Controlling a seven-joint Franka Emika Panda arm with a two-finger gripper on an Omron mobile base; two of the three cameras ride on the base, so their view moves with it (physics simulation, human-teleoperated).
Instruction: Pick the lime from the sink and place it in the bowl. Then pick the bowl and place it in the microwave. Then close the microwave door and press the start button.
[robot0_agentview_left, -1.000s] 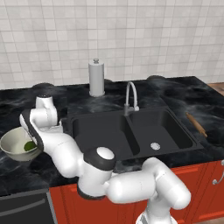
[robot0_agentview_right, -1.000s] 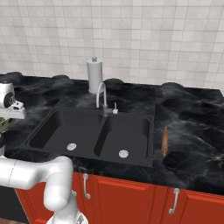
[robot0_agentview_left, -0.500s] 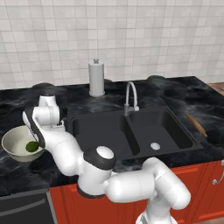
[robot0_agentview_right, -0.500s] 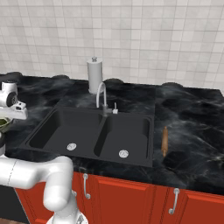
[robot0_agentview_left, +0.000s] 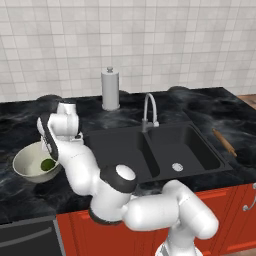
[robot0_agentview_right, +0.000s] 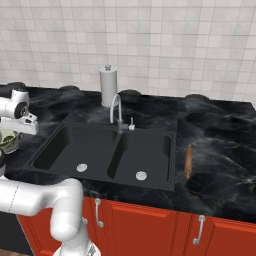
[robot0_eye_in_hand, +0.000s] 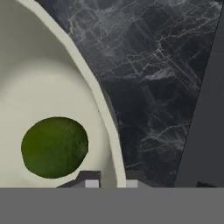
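The pale cream-green bowl (robot0_agentview_left: 22, 161) is held just over the black counter left of the sink (robot0_agentview_left: 150, 150), with the dark-green lime (robot0_agentview_left: 46, 164) lying inside it. In the hand view the lime (robot0_eye_in_hand: 54, 146) rests on the bowl's floor, and the bowl's rim (robot0_eye_in_hand: 94, 87) runs down between my two fingertips. My gripper (robot0_eye_in_hand: 111, 183) is shut on that rim at the bowl's right side, with one fingertip (robot0_eye_in_hand: 91, 183) inside the bowl. In the right base view the hand hangs over the bowl (robot0_agentview_right: 7, 140) at the far left. The microwave and its door are out of view.
A paper-towel holder (robot0_agentview_left: 110, 89) stands behind the sink, and the chrome faucet (robot0_agentview_left: 148, 107) rises at its back edge. A wooden rolling pin (robot0_agentview_left: 224, 141) lies on the counter right of the sink. Red cabinets run below the counter's front edge.
The fingers have stayed closed on the bowl's rim. The hand has moved right toward the sink with the bowl; the lime stays inside.
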